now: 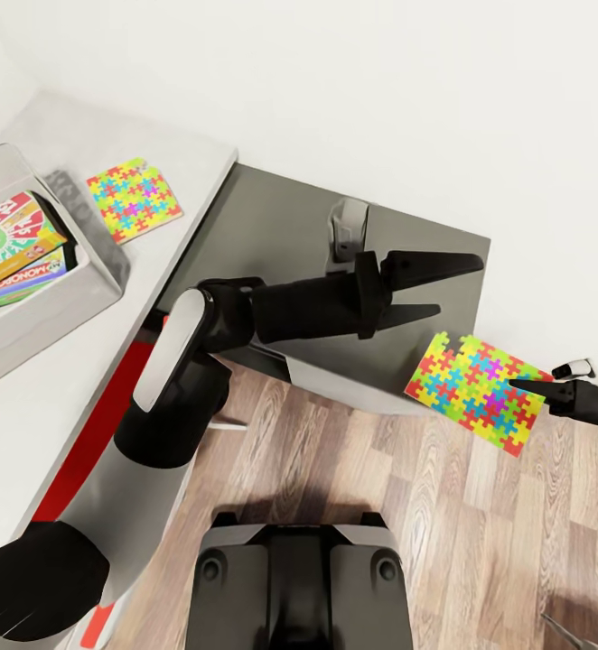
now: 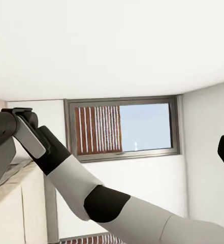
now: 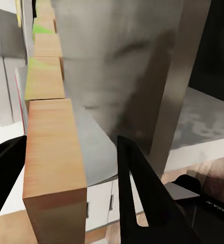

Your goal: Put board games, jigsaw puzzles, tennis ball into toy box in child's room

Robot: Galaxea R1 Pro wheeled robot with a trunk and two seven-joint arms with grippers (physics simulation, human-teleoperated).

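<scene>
My right gripper (image 1: 521, 388) comes in from the right edge and is shut on the rim of a jigsaw puzzle (image 1: 475, 393), held above the wood floor just off the dark side table's corner. The right wrist view shows that sheet edge-on (image 3: 53, 168) between the fingers (image 3: 142, 193). A second jigsaw puzzle (image 1: 135, 199) lies flat on the pale table (image 1: 28, 406), right of the toy box (image 1: 73, 302). Board games (image 1: 14, 248), one marked Monopoly, lie stacked inside the box. My left gripper (image 1: 460, 287) hangs open and empty over the side table.
The lower dark grey side table (image 1: 281, 226) joins the pale desk, with a small grey upright object (image 1: 349, 230) at its back. White wall runs behind both. Wood-plank floor (image 1: 443, 524) spreads in front, and my own base (image 1: 299, 578) sits at the bottom.
</scene>
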